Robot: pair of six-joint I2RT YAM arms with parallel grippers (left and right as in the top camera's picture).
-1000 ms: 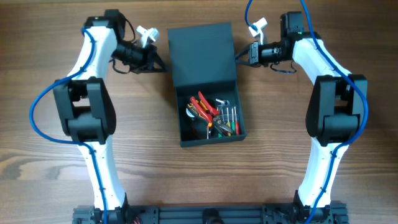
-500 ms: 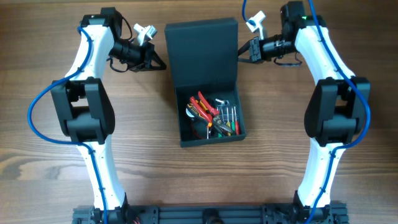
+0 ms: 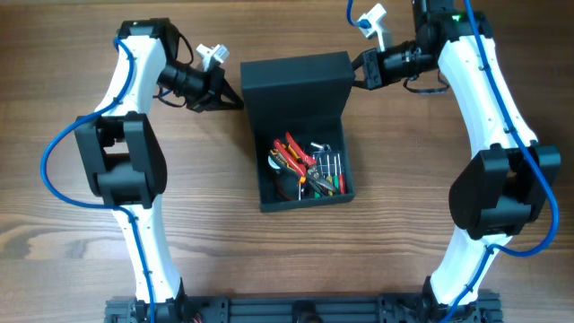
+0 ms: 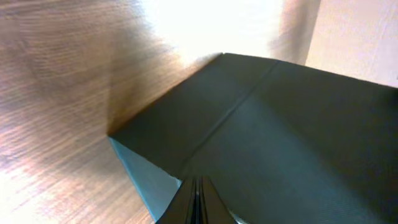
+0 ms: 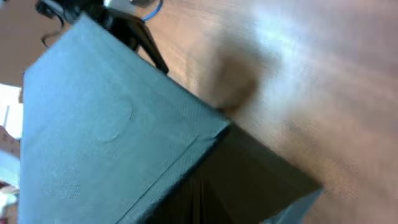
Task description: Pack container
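My left pincer (image 3: pixel 235 99) and right pincer (image 3: pixel 356 70), both pressed together, have raised the container (image 3: pixel 305 203) lid (image 3: pixel 294 90) off the table (image 3: pixel 54 260). Closure should follow.

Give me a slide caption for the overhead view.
Left claw and right claw flank the open container lid; hand tools inside.

Overhead view: the raised lid (image 3: pixel 294 85) of the container (image 3: pixel 305 201) leaves the interior in view. The hand tools (image 3: pixel 309 170) (red, green and orange handles) are too small to identify singly. The top edge cuts off the right arm (image 3: pixel 480 90).

Left wrist view: only the tips of the left gripper (image 4: pixel 196 198) show, at the bottom edge.

Right wrist view: the right gripper (image 5: pixel 200 202) merges with the dark container wall, so its jaw position is unreadable. The table (image 5: pixel 323 74) is blurred.
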